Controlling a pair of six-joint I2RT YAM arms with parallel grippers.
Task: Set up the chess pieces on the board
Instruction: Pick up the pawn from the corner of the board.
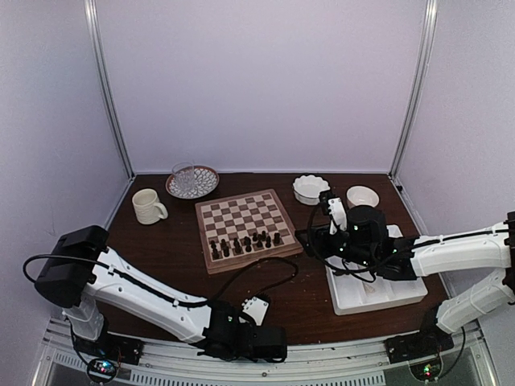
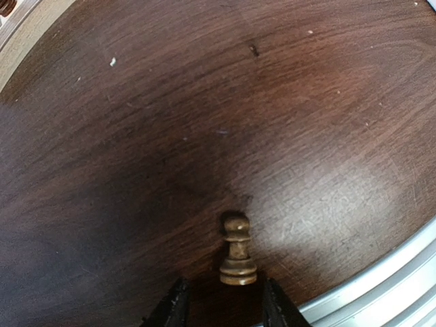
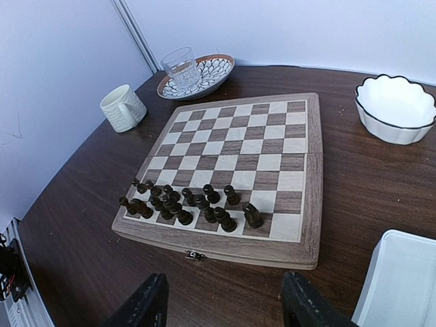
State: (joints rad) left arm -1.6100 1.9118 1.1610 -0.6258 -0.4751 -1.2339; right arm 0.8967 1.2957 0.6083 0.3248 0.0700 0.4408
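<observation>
The board (image 1: 251, 211) lies mid-table, with several dark chess pieces (image 1: 245, 243) crowded on its near rows, also seen in the right wrist view as the dark pieces (image 3: 187, 204) on the board (image 3: 238, 146). A single brown pawn (image 2: 238, 251) rests on the bare tabletop by the near rail. My left gripper (image 2: 226, 287) straddles the pawn's base, with a gap showing on both sides. My right gripper (image 3: 225, 286) hovers open and empty over the table to the right of the board. No pale pieces show.
A white tray (image 1: 378, 293) sits under the right arm. Two white bowls (image 1: 310, 189) (image 1: 362, 195) stand at the back right. A cream mug (image 1: 147, 206) and a patterned plate holding a glass (image 1: 191, 181) stand at the back left. The metal rail (image 2: 381, 286) runs close by the pawn.
</observation>
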